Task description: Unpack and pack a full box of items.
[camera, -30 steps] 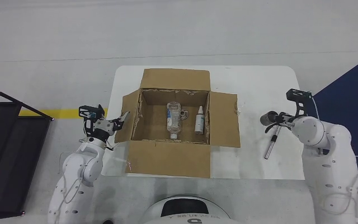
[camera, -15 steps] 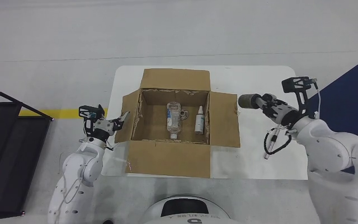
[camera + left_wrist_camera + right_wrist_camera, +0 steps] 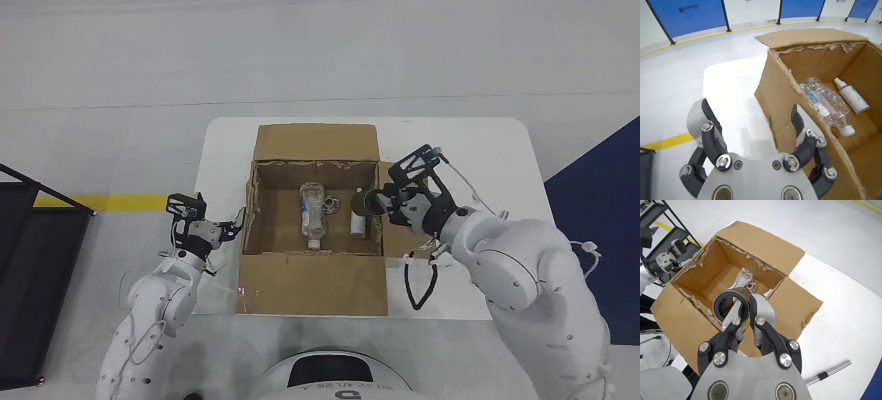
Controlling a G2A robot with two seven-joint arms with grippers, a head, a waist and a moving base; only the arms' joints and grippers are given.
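An open cardboard box [image 3: 310,285] stands mid-table. On its floor lie a clear plastic bottle [image 3: 312,212], a white spray bottle [image 3: 357,226] and a small metal flange [image 3: 333,205]. My right gripper [image 3: 376,203] hangs over the box's right edge, shut on a black hollow cylinder [image 3: 730,306]; the gripper [image 3: 745,303] clamps its wall. My left gripper [image 3: 235,222] is open at the box's left side. In the left wrist view this gripper [image 3: 748,105] has one pad against the folded-down left flap [image 3: 781,91]. The bottle [image 3: 827,106] and spray bottle [image 3: 851,96] show inside.
A metal rod [image 3: 829,373] lies on the white table [image 3: 470,150] to the right of the box. A black cart [image 3: 30,270] stands on the floor off the table's left side. The box's right flap [image 3: 797,306] is folded outward.
The right arm swung left with the cylinder from the table's right edge to over the box. The left gripper moved closer to the box, and the left flap now hangs down.
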